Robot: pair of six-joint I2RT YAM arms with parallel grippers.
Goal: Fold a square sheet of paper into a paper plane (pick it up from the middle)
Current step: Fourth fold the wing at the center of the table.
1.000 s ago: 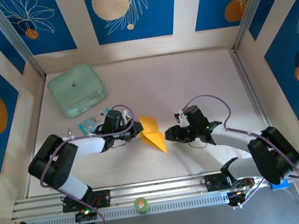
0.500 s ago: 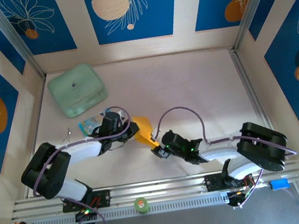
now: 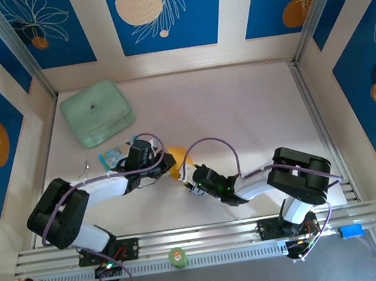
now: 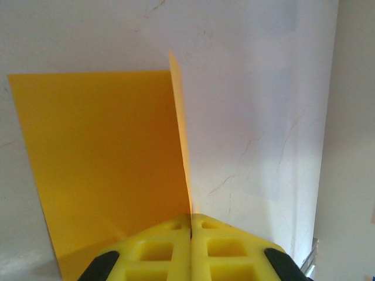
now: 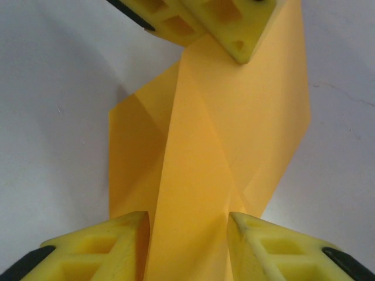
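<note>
Square sheet of paper (image 3: 177, 154): part-folded, orange-yellow, mid-workspace, on or low over the table (image 3: 239, 107), cannot tell which. Strung between the two pincers, with the long axis running from the left pincer (image 3: 167, 162) at the far-left end to the right pincer (image 3: 192, 182) at the near-right end. Roughly diagonal as seen from overhead.

Left pincer: shut flat on one edge of the sheet, with a raised flap standing straight out from the seam between the jaws.

Right pincer: part-way open, astride the narrower folded strip. Pressing the paper or merely flanking it, cannot tell.

Equally near for both arms, one at each end. Turns on the right pincer lying square across the strip, with paper dead ahead and already between the jaws. Likely to pinch the layers along the crease if closed here, as a judgement only.

Overhead view: gives the arm layout and the sheet's place on the table, but hides most of the paper under the two heads, leaving just a small orange patch.

Left wrist view: gives the flat panel spread to the left of the upright flap, with bare table beyond.

Right wrist view: gives the diagonal creases, the overlapping layers, and the left pincer clamped on the far end.
</note>
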